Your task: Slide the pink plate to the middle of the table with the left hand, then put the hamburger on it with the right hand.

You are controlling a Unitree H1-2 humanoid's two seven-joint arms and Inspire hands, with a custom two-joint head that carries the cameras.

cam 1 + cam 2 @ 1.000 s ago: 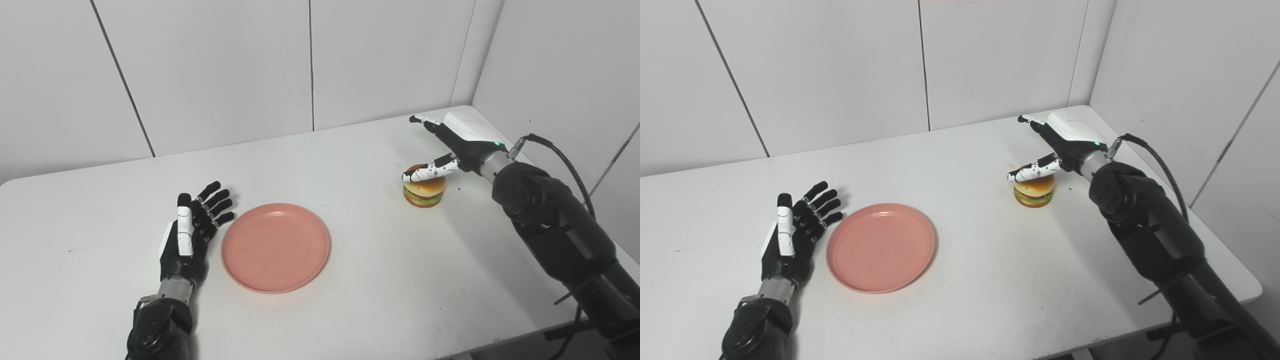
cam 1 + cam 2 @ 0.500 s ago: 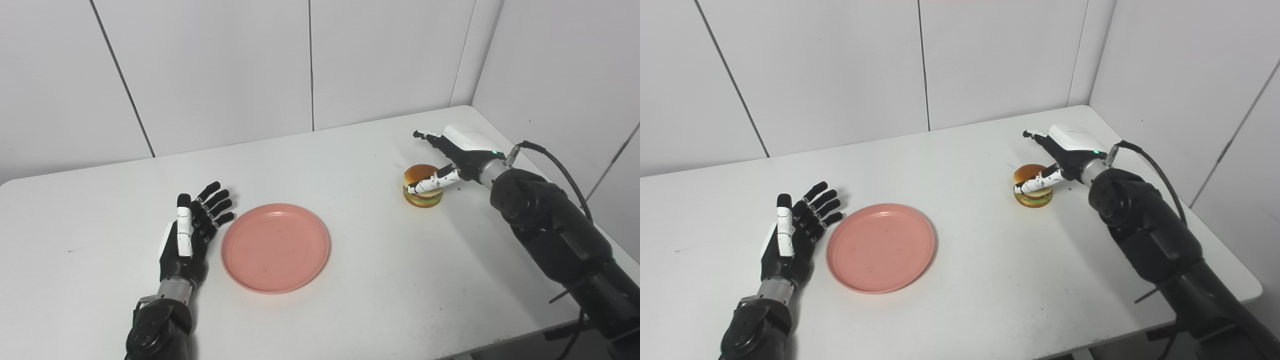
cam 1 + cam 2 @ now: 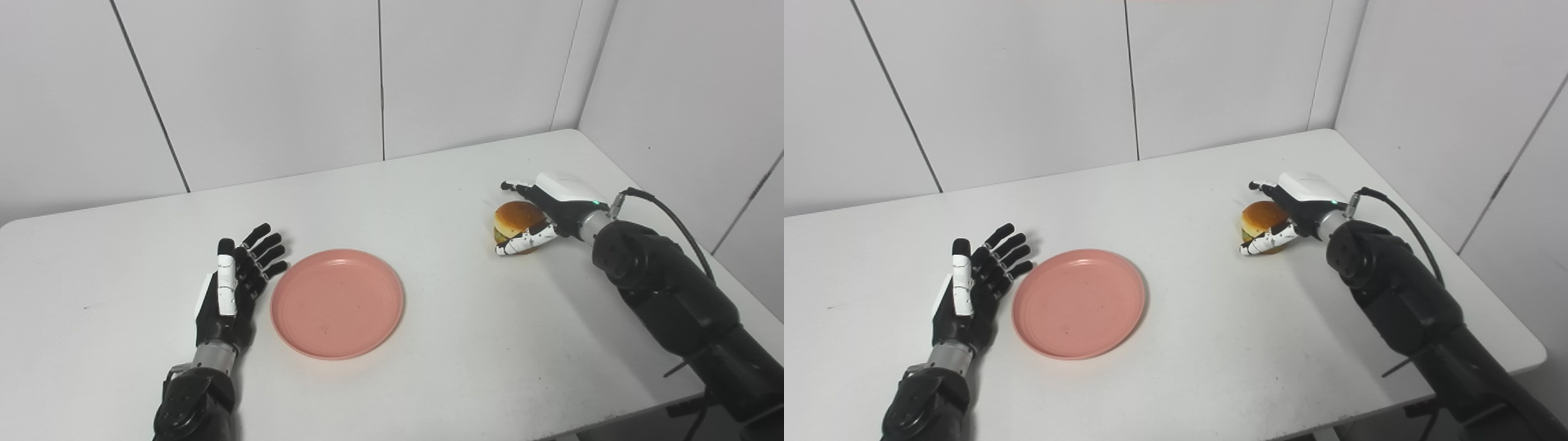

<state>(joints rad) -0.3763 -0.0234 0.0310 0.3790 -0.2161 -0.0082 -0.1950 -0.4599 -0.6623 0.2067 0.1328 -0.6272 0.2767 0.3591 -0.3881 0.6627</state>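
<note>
Closest to me, the left robot hand (image 3: pixel 229 288) rests on its edge on the white surface (image 3: pixel 465 343) with its palm turned to the right and fingers extended, gripping nothing. Its fingertips point away toward the back wall, and it sits just beside the left rim of the pink plate (image 3: pixel 337 302) without clearly touching it.

The plate rests flat, roughly in the middle of the surface from side to side, perhaps a shade to the left, so I would judge the sliding part done, or near enough. It is round and empty (so it has no long axis to speak of, only its open face turned upward).

Farther back and well off to the right, the hamburger (image 3: pixel 516 222) is still away from the plate. It looks upright rather than tipped: the domed bun is on top, and its stacking axis seems about vertical. Whether its base is still touching the surface I cannot tell.

The right robot hand (image 3: pixel 539 211) is cupped around it from the right, thumb (image 3: pixel 523 240) curled across the near side and the fingers (image 3: pixel 513 185) reaching behind. The grip seems to be closing on the burger, though I cannot be sure it is firm.

What remains, as I read it, is the lift, the carry to the left, and setting the burger down upright on the plate.
</note>
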